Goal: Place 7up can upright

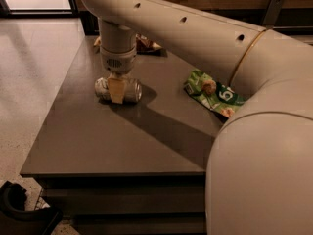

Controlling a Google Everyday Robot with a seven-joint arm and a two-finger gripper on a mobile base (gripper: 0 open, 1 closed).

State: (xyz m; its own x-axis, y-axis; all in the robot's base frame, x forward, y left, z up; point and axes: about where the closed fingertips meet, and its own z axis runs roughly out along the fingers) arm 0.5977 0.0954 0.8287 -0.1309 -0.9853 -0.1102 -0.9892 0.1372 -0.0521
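You have one 7up can [132,90] on the counter [98,141], one green snack bag [215,96] and one brownish wrapper [145,44] at the far edge. One arm [195,33] reaches in, with one gripper [116,93] down at the can. One dark object [19,212] sits on the floor by the counter's near left corner.
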